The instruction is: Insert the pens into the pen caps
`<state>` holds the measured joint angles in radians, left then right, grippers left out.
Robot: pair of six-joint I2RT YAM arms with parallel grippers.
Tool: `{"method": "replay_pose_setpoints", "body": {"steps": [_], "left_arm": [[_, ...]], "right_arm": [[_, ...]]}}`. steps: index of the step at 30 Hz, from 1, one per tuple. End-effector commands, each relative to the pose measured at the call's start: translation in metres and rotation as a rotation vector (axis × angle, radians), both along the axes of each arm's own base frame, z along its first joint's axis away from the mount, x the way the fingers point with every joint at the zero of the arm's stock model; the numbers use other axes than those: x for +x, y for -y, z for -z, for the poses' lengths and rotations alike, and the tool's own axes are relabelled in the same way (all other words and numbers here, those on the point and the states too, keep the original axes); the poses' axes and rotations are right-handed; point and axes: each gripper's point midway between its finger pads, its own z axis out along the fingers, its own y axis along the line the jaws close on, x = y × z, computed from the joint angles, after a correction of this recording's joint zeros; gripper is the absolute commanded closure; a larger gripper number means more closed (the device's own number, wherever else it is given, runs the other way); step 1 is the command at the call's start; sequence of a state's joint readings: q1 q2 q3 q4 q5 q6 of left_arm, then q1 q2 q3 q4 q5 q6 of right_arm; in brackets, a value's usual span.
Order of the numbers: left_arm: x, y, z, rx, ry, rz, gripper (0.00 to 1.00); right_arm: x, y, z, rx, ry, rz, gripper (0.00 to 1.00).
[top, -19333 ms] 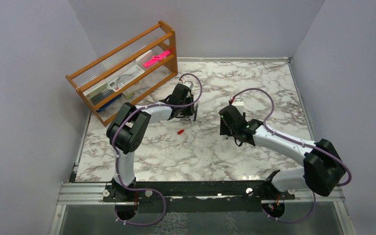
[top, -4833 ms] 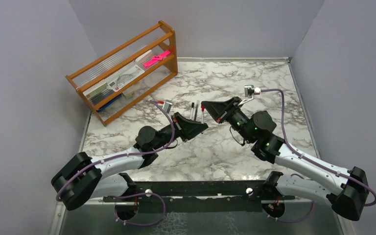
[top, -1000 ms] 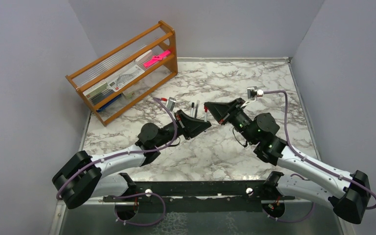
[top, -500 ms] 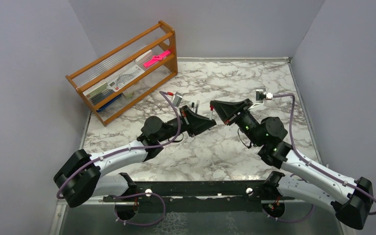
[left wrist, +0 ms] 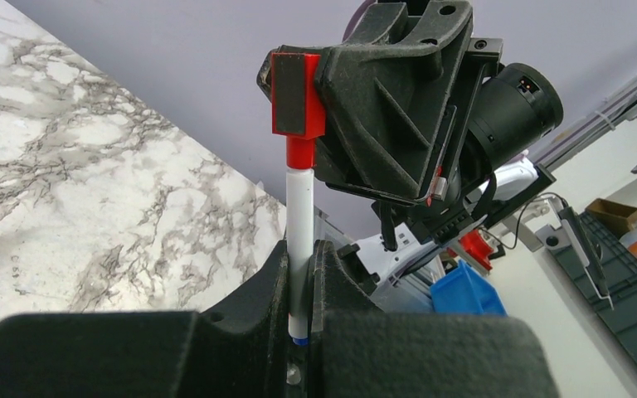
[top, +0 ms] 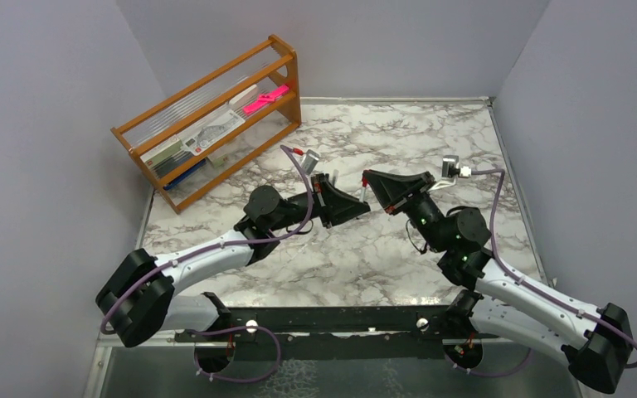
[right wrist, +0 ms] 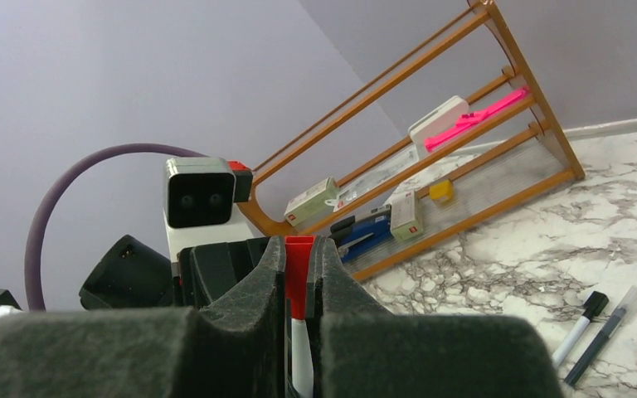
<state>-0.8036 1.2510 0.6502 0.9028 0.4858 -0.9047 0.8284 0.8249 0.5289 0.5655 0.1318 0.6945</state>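
Note:
A white-barrelled pen (left wrist: 299,232) stands upright between the fingers of my left gripper (left wrist: 300,259), which is shut on its lower part. Its top end sits in the red pen cap (left wrist: 299,153). My right gripper (right wrist: 299,249) is shut on that red cap (right wrist: 299,278), with the white barrel (right wrist: 300,356) running down between its fingers. In the top view the two grippers meet nose to nose above the table's middle, left gripper (top: 353,207) and right gripper (top: 372,184). Two more pens, one with a black cap (right wrist: 579,325) and a dark one (right wrist: 604,336), lie on the marble.
A wooden rack (top: 216,120) stands at the back left, holding boxes and a flat pink object (top: 265,98). Grey walls close in the marble table (top: 431,133) on three sides. The left arm's wrist camera (right wrist: 199,195) sits close in front of the right gripper.
Both grippers have drifted to the right together, still joined at the pen and red cap. Both grips are unchanged.

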Motion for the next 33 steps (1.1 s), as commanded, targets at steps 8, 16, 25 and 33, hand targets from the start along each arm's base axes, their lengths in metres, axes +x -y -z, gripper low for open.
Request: {"method": "replay_pose_setpoints", "body": {"steps": [8, 16, 25, 33], "left_arm": [[0.04, -0.05, -0.16, -0.369, 0.344, -0.299, 1.0], [0.048, -0.05, -0.192, -0.405, 0.401, -0.293, 1.0], [0.044, -0.048, -0.217, -0.441, 0.448, -0.268, 1.0], [0.042, -0.046, -0.23, -0.451, 0.483, -0.244, 1.0]], "right_arm": [[-0.064, -0.038, 0.124, -0.243, -0.263, -0.37, 0.99], [-0.067, -0.037, 0.149, -0.316, -0.297, -0.382, 0.99], [-0.071, -0.034, 0.171, -0.371, -0.314, -0.394, 0.99], [-0.076, -0.032, 0.185, -0.388, -0.336, -0.409, 0.99]]}}
